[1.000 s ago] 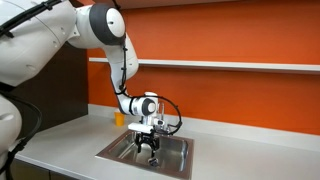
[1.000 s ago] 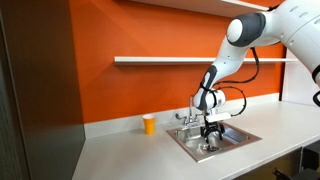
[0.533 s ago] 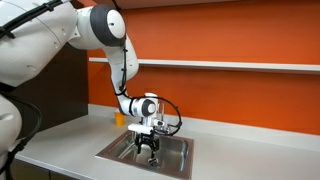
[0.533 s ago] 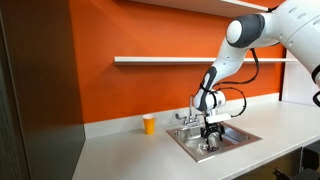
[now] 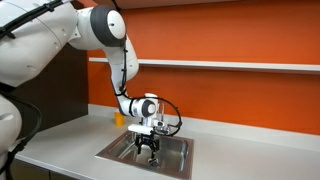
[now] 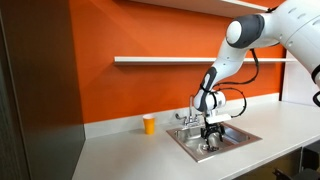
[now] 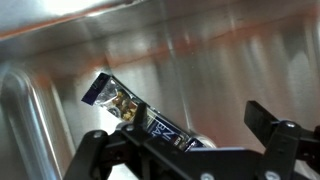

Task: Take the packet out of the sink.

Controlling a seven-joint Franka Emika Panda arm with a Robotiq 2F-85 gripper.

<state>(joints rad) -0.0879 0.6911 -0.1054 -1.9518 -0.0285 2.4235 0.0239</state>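
Orange wall (image 5: pixel 240 35), grey counter (image 5: pixel 250 155), steel sink (image 5: pixel 176 160)

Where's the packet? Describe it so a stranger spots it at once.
Start at the steel sink in the counter under the orange wall. In its basin, under the gripper, is the packet: flat, dark and glossy, unlike the yellow cup outside.
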